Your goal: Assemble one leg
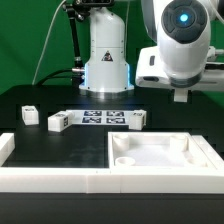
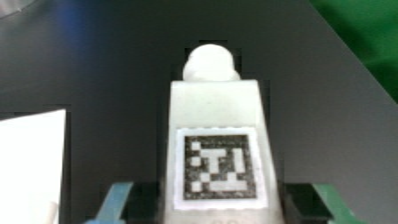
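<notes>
In the wrist view a white leg (image 2: 217, 110) stands between my gripper's (image 2: 219, 203) teal fingers (image 2: 119, 203). Its black-and-white tag faces the camera and its rounded peg points away. The jaws are shut on its lower end. In the exterior view my gripper (image 1: 180, 96) hangs above the table at the back right, and the held leg shows below the gripper. Three more legs lie on the table: one (image 1: 30, 113) and another (image 1: 57, 122) at the exterior view's left, and one (image 1: 137, 119) near the middle. The large white square panel (image 1: 196, 152) lies in front.
The marker board (image 1: 100, 118) lies between the loose legs, before the robot base (image 1: 106, 60). A white raised wall (image 1: 50, 181) runs along the table's front and the exterior view's left. A white patch (image 2: 25, 150) shows beside the held leg.
</notes>
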